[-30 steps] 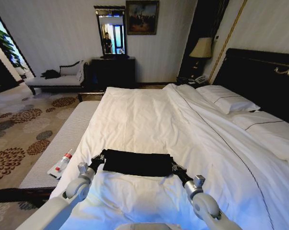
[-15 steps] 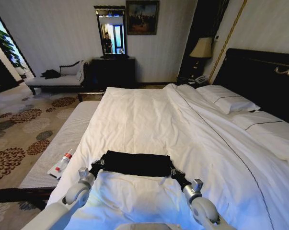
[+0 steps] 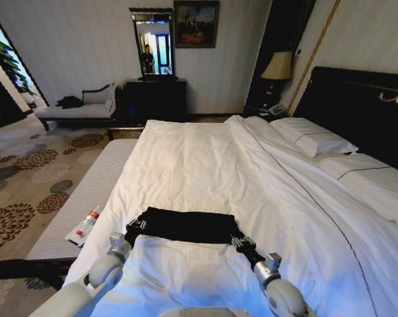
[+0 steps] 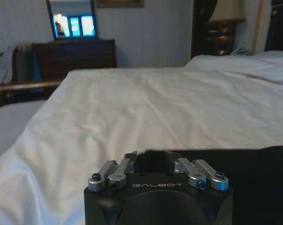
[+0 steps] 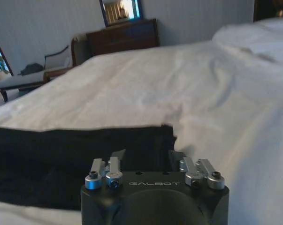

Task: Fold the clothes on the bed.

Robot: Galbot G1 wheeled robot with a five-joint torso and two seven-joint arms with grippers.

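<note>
The black T-shirt (image 3: 185, 226) lies on the near part of the bed (image 3: 205, 165), folded into a long narrow band that runs left to right across the white duvet (image 3: 199, 178). It rests flat, with its far edge fairly straight and white cover showing all round it.

The left end effector (image 3: 134, 229) is at the band's left end, and the right end effector (image 3: 239, 240) is at its right end; both arms reach forward from the near edge of the bed. In the left wrist view the left end effector (image 4: 153, 161) sits right against the dark cloth (image 4: 235, 183), its fingers partly open and still opening, so it appears to be letting go of the shirt's left end. In the right wrist view the right end effector (image 5: 148, 157) is likewise opening at the shirt's (image 5: 75, 159) right corner, the black fabric spreading away from it toward the left.

On the pale bench (image 3: 86, 198) along the left side of the bed lies a small bottle with a red cap (image 3: 86, 223), resting on its side on a flat white packet; what the bottle holds cannot be told. At the far right, two white pillows (image 3: 317, 135) lean by the dark headboard (image 3: 357, 99), and a lamp (image 3: 278, 66) stands beyond them.
</note>
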